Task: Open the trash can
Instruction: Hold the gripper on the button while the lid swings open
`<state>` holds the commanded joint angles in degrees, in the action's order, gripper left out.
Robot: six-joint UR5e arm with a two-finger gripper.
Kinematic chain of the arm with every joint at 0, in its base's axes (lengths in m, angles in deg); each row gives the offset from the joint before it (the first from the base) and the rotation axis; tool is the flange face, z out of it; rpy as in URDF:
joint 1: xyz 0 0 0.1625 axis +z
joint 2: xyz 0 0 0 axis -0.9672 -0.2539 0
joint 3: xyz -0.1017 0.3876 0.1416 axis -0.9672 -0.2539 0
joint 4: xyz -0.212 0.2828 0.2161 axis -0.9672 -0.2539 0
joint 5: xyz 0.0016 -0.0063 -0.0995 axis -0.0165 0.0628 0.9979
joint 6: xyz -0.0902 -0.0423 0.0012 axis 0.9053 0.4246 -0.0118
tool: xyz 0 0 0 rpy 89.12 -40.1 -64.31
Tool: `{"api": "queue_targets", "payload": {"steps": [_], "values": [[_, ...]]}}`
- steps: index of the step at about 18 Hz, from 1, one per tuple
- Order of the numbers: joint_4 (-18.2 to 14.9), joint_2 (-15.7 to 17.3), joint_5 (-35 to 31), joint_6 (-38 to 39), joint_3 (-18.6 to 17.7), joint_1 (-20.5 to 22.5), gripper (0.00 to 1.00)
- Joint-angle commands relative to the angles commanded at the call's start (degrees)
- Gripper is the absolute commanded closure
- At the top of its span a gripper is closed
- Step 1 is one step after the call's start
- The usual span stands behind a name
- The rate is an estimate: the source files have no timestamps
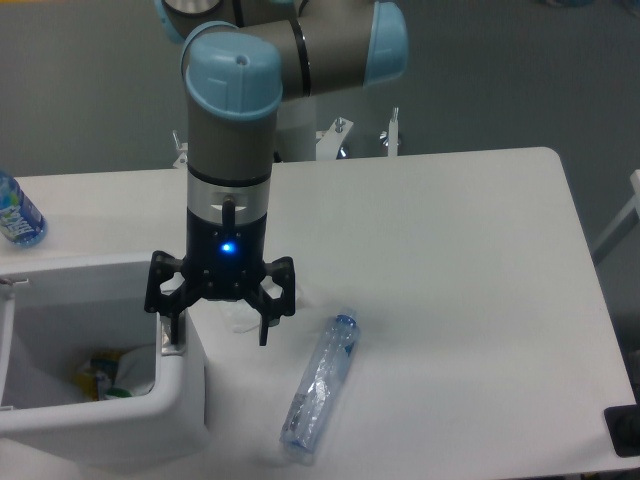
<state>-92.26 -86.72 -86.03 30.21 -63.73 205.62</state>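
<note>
Lid popped, fingers on the latch edge of the trash can.

Nearest cam, low left of the fingers: trash can [110,415], white, at the front-left tabletop corner, interior now showing w/ crumpled wrappers inside, lid no longer covering the opening. The gripper [216,336] is spread wide, holding nothing; left finger tip sits at the bin's right rim by the grey latch [170,347], right finger hangs outside the bin wall. To finish well, I'd lift straight up, no sideways drag, so the tip doesn't snag the rim or shove the bin. Just right of the fingers, a clear plastic bottle [320,388] lies on its side on the white tabletop [450,260]. Far left behind: blue-labelled bottle [17,212]. Beyond, grey floor and the arm's base.
</note>
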Motion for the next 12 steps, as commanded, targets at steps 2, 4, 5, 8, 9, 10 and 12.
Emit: {"api": "queue_targets", "payload": {"steps": [2,4,5,8,9,10,12], "values": [[0.35,1.05,-0.26,-0.52,1.58,2.99,0.0],[0.09,1.76,-1.83,-4.11,2.2,5.1,0.0],[-0.09,2.46,-4.02,-6.22,2.03,6.41,0.0],[-2.36,3.25,-9.57,-16.57,1.07,8.79,0.0],[-4.55,3.34,-10.28,-20.96,0.8,9.5,0.0],[-7.01,3.34,-10.98,-25.01,0.71,10.11,0.0],[-9.4,4.13,-13.08,-30.56,-0.42,11.08,0.0]]}}
